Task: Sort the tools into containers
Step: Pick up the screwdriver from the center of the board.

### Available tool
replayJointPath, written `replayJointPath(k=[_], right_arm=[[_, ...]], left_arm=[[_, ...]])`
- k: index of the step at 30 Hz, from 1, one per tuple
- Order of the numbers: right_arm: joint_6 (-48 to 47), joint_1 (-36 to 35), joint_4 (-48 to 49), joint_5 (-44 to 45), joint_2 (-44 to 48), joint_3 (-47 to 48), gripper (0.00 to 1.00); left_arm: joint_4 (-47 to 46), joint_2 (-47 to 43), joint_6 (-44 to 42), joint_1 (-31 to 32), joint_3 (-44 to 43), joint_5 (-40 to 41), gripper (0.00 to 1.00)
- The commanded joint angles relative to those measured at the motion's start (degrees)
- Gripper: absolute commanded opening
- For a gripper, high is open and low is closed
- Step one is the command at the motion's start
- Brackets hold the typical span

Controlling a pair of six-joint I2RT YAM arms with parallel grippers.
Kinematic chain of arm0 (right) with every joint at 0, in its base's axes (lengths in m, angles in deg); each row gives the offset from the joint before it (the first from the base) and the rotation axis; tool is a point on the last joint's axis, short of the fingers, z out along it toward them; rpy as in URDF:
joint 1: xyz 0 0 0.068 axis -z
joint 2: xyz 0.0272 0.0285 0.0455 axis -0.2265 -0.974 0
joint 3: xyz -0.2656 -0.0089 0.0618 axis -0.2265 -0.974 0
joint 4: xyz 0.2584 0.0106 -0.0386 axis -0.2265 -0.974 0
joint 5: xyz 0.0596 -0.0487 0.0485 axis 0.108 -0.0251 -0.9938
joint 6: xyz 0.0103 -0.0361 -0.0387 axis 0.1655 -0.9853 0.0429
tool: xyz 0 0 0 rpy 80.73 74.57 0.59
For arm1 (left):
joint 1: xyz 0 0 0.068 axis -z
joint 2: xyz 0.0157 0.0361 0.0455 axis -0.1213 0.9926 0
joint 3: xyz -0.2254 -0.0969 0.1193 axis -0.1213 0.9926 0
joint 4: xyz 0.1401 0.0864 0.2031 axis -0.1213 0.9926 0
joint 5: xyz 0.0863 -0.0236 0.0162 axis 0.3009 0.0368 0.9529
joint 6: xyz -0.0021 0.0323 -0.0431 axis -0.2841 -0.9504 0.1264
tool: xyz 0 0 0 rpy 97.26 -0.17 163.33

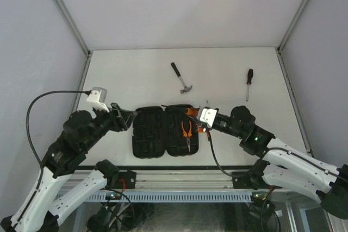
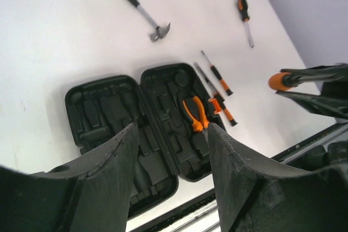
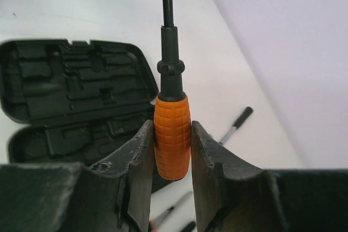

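Observation:
The black tool case (image 1: 149, 132) lies open in two halves at the table's near middle. Orange-handled pliers (image 1: 187, 132) lie in its right half and show in the left wrist view (image 2: 196, 113). My right gripper (image 1: 192, 113) hovers over the case's far right corner, shut on the orange handle of a slim screwdriver (image 3: 172, 134) whose shaft points away from the gripper (image 3: 172, 129). My left gripper (image 1: 127, 116) is open and empty beside the case's left edge; its view (image 2: 171, 134) looks down on the case (image 2: 103, 112). Two slim screwdrivers (image 2: 216, 75) lie right of the case.
The claw hammer (image 1: 182, 78) lies beyond the case, and shows in the left wrist view (image 2: 138, 6). The longer black-handled screwdriver (image 1: 248, 82) lies at the far right. Grey walls bound the table on three sides. The table's near edge (image 1: 179, 169) runs just in front of the case.

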Motion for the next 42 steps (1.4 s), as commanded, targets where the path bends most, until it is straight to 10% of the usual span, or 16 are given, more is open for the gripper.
replayJointPath(k=[1, 14, 42], right_arm=[[-16.05, -0.88, -3.19, -0.65, 0.63, 3.29, 0.0], [-42.89, -8.62, -18.96, 6.8, -5.62, 13.01, 0.0], [-51.78, -13.2, -21.91, 15.6, -7.74, 14.7, 0.0]], left_arm=[[-0.74, 0.35, -2.65, -0.31, -5.8, -1.99, 0.59], [-3.2, 6.05, -1.1, 0.01, -7.0, -15.09, 0.64], [-7.91, 16.95, -1.69, 14.78, 0.58, -16.68, 0.69]])
